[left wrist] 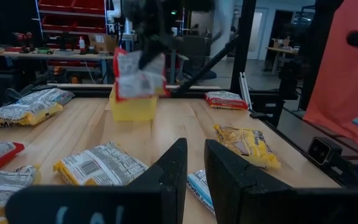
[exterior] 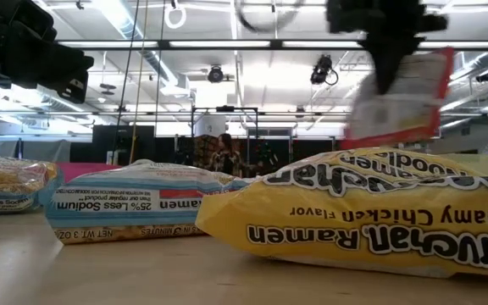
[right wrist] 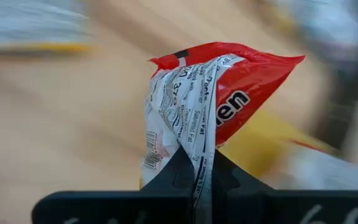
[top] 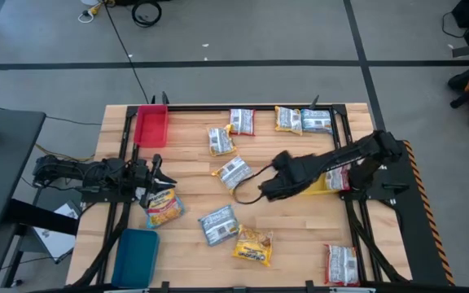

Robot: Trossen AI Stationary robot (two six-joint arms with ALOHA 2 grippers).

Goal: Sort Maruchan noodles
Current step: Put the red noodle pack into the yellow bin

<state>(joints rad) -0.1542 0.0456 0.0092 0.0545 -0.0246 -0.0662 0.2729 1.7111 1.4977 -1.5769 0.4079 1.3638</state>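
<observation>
My right gripper (right wrist: 197,177) is shut on a red-edged Maruchan noodle packet (right wrist: 210,106), which hangs over the yellow tray (top: 319,187) at the table's right; the packet (left wrist: 140,76) also shows in the left wrist view. Several more packets lie flat on the table, among them a red one (top: 242,120), a yellow one (top: 252,244) and a blue one (top: 218,224). My left gripper (left wrist: 194,177) waits level at the table's left, its fingers a narrow gap apart with nothing between them. An orange packet (top: 163,205) lies just near of it. My right gripper pinches a crumpled edge of the red packet (right wrist: 196,155) between its two fingers (right wrist: 173,180). The fingers come from above, slanting down. The packet (exterior: 405,97) hangs tilted below them, lifted clear of the table and the yellow tray.
A red tray (top: 151,126) stands at the far left corner and a blue tray (top: 135,256) at the near left. A black frame (top: 243,107) runs along the table's far edge. Bare wood (top: 300,236) shows at the near middle. A person (exterior: 225,152) stands in the room behind.
</observation>
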